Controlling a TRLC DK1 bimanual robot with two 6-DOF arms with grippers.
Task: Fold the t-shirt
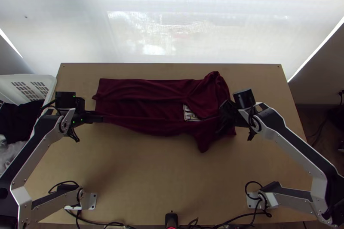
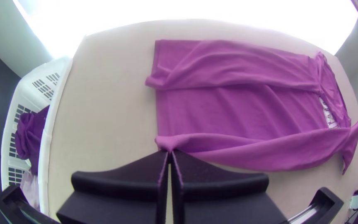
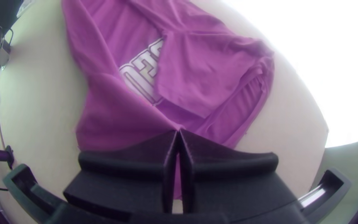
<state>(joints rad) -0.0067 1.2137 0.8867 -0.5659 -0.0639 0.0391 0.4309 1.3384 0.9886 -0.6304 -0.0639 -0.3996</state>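
My left gripper (image 1: 101, 119) is at the near corner of the dark red t-shirt's (image 1: 142, 108) hem, on the table's left. In the left wrist view that gripper (image 2: 169, 152) is shut on the shirt's (image 2: 228, 108) folded near edge. At the collar end, my right gripper (image 1: 224, 119) holds the near shoulder area; in the right wrist view its fingertips (image 3: 179, 132) are shut on the shirt (image 3: 125, 120). The shirt lies lengthwise across the table, far side folded inward, near side partly turned in, with white lettering (image 1: 190, 114) between the flaps.
A white basket (image 1: 50, 83) holding dark and pale cloth stands at the table's left edge. Bare tabletop (image 1: 146, 173) lies between the shirt and the arm bases. Cables run along the near edge.
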